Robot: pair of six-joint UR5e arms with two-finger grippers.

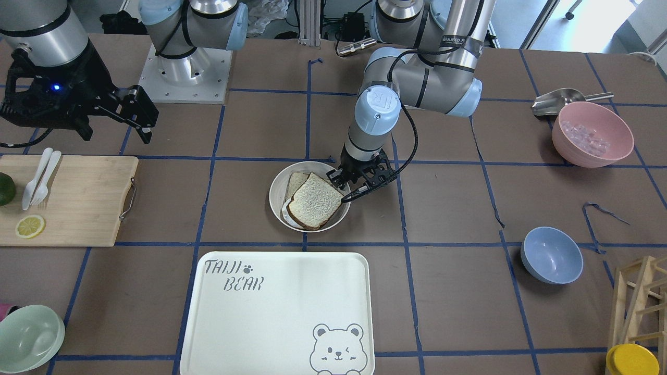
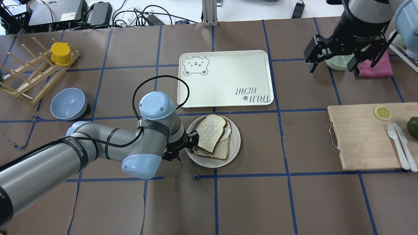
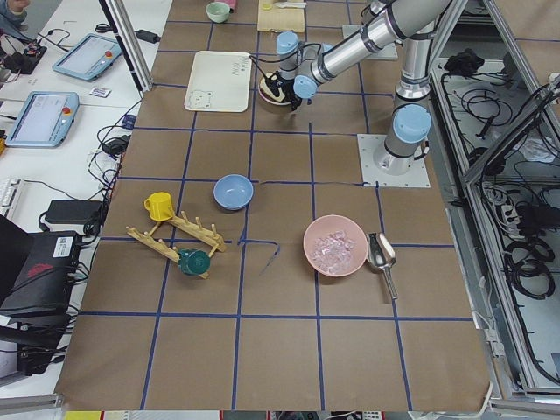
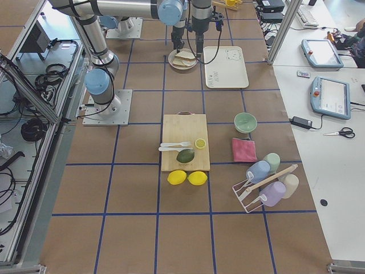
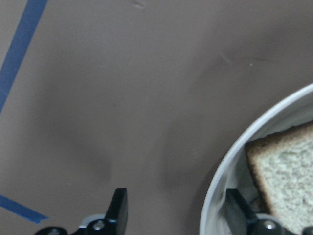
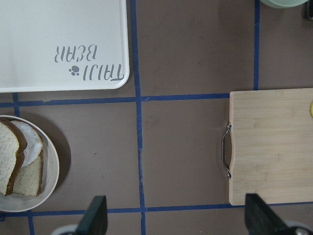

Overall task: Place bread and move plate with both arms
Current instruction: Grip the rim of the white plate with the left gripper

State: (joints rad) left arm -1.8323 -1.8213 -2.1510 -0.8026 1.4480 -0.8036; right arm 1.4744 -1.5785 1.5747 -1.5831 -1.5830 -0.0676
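Note:
The round cream plate (image 1: 274, 202) (image 2: 236, 145) stands mid-table. The bread (image 1: 316, 200) (image 2: 210, 132), with a dark crust, lies on top in it, over a paler slice (image 2: 221, 152) with something white between them. My left gripper (image 1: 342, 186) (image 2: 192, 147) is open at the plate's robot-side rim. In the left wrist view (image 5: 173, 210) one finger is outside the rim (image 5: 220, 171) and the other inside, beside the bread (image 5: 286, 171). My right gripper (image 2: 336, 58) (image 6: 176, 220) is open and empty, high above the table near the cutting board.
The bear tray (image 1: 276, 312) (image 2: 225, 78) lies just beyond the plate. A cutting board (image 2: 365, 137) with cutlery and a lemon slice is on my right. A blue bowl (image 2: 68, 103), a pink bowl (image 1: 592, 134) and a wooden rack (image 2: 29, 76) are on my left.

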